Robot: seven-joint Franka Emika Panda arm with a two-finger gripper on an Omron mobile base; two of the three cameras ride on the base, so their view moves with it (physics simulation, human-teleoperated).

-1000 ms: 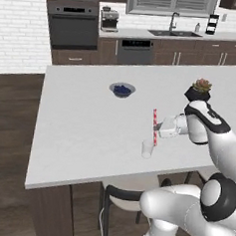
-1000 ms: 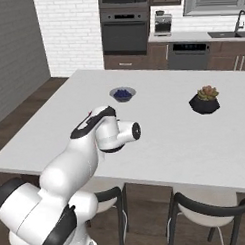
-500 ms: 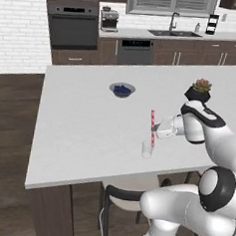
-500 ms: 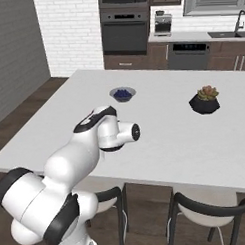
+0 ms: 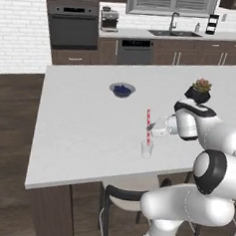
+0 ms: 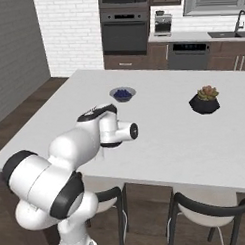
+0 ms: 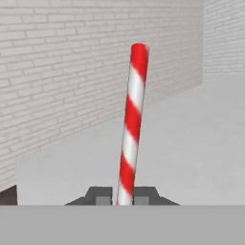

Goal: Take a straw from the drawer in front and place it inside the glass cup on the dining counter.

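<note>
A red-and-white striped straw (image 5: 148, 126) stands nearly upright with my gripper (image 5: 150, 128) shut on its middle, reaching in from the right. Its lower end sits at the mouth of the small clear glass cup (image 5: 146, 150), which stands near the front edge of the white dining counter (image 5: 79, 122). Whether the tip is inside the glass is too small to tell. In the hand view the straw (image 7: 128, 139) rises from between the fingertips of the gripper (image 7: 123, 197), leaning slightly right. The drawer is out of view.
A grey bowl with blue contents (image 5: 122, 89) sits toward the counter's far side, also in the right base view (image 6: 122, 94). A black plant pot (image 5: 202, 90) stands close behind my forearm. Dark-framed stools (image 6: 207, 211) are tucked under the near edge.
The gripper and straw have moved slightly left toward the glass cup. The grip is the same, and the cup, bowl and pot have not moved.
</note>
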